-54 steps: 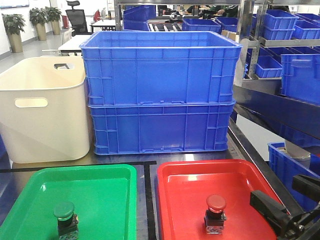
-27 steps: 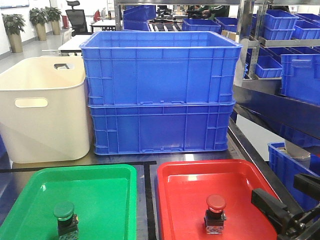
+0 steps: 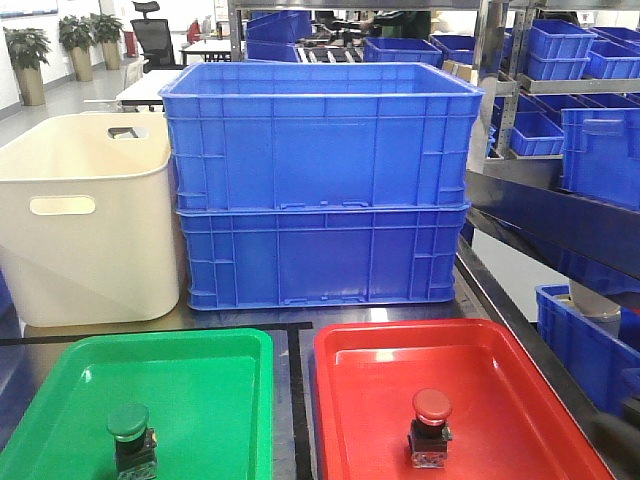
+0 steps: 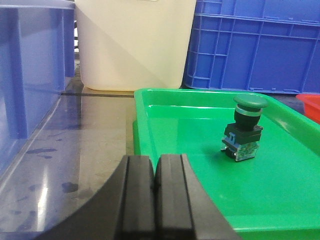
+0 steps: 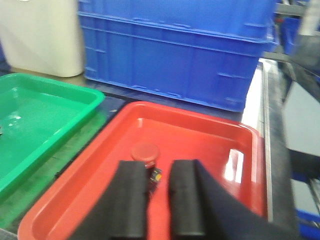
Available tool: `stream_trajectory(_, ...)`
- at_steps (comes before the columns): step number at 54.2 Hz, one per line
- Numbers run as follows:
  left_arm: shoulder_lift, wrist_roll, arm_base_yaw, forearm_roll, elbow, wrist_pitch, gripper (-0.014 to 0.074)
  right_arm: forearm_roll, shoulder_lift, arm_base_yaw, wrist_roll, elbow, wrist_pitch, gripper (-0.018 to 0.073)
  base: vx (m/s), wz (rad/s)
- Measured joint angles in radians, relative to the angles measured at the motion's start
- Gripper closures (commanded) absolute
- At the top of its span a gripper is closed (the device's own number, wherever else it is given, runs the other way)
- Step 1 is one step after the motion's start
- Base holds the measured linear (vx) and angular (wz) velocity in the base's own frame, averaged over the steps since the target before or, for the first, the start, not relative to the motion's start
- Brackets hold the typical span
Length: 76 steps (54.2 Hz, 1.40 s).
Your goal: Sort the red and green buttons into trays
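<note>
The green button stands upright in the green tray, and the red button stands upright in the red tray. In the left wrist view my left gripper is shut and empty, low at the green tray's near left corner, with the green button ahead to the right. In the right wrist view my right gripper is open over the red tray. The red button sits just beyond its fingers, partly hidden by the left one and not held.
Two stacked blue crates and a cream tub stand behind the trays. Shelving with blue bins runs along the right. A translucent blue crate stands to the left of the left gripper.
The right gripper, seen at the bottom right of the front view earlier, has drawn back mostly out of that frame. Both buttons have stayed in place.
</note>
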Motion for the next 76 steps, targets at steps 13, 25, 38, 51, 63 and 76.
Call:
stream_trajectory(13,0.0,0.0,0.0,0.0,0.0,0.0,0.0603,-0.202,-0.257,-0.159,0.31,0.223,-0.108,0.0573,0.0,0.0)
stream_trajectory(25,0.0,0.0,0.0,0.0,0.0,0.0,0.0603,-0.222,-0.522,-0.255,0.302,0.48,-0.191,0.0571,0.0,0.0)
stream_trajectory(38,0.0,0.0,0.0,0.0,0.0,0.004,0.0603,-0.24,-0.594,-0.275,0.278,0.624,-0.197,0.0568,0.0,0.0)
stream_trajectory(51,0.0,0.0,0.0,0.0,0.0,0.006,0.0603,-0.24,-0.594,-0.275,0.276,0.625,-0.154,0.0568,0.0,0.0)
stream_trajectory(63,0.0,-0.001,0.0,0.0,0.0,0.006,0.0603,-0.24,-0.594,-0.275,0.276,0.625,-0.153,0.0568,0.0,0.0)
stream_trajectory(76,0.0,-0.001,0.0,0.0,0.0,0.006,0.0603,-0.24,-0.594,-0.275,0.276,0.625,-0.151,0.0568,0.0,0.0)
